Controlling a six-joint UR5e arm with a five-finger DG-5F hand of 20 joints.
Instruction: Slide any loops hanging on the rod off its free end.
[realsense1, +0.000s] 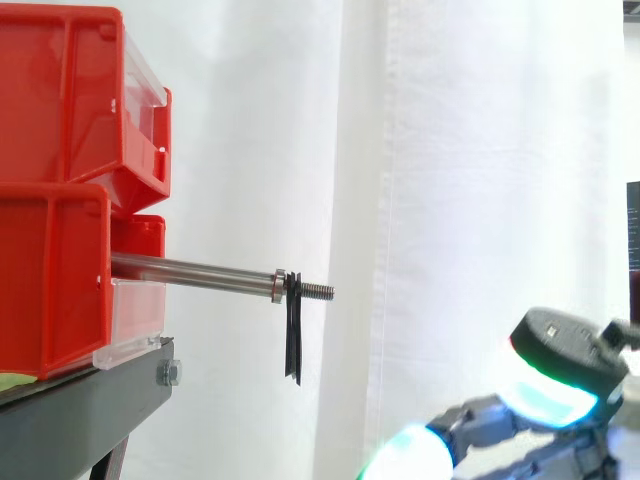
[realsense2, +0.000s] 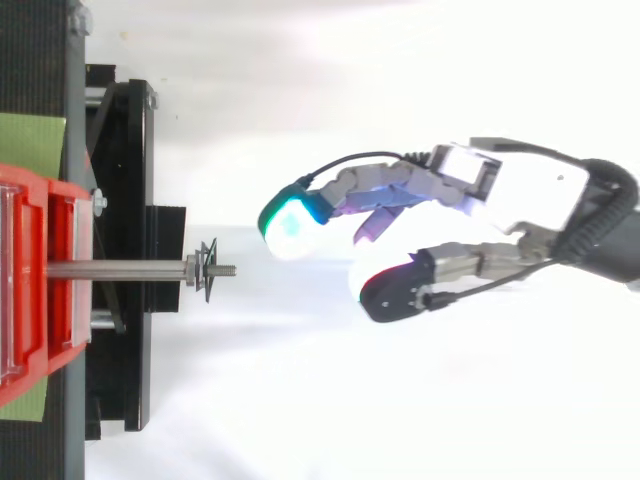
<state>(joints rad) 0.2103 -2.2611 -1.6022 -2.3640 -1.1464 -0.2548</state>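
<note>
A steel rod (realsense1: 195, 272) sticks out level from the red bins (realsense1: 60, 190) toward the right. It ends in a threaded tip (realsense1: 317, 291). A black loop (realsense1: 292, 335) hangs near that free end, just past a metal collar, and it dangles straight down. From above the loop (realsense2: 207, 270) appears as a thin dark sliver across the rod (realsense2: 115, 269). My hand (realsense2: 520, 195) hovers to the right of the rod's tip, apart from it, with fingers relaxed and spread and nothing held. Glowing fingertips (realsense1: 545, 395) show low at the right in the side view.
Two red bins are stacked on a black stand (realsense1: 90, 410). A white curtain (realsense1: 450, 200) fills the background. The stand's black frame (realsense2: 120, 250) lies under the rod in the top view.
</note>
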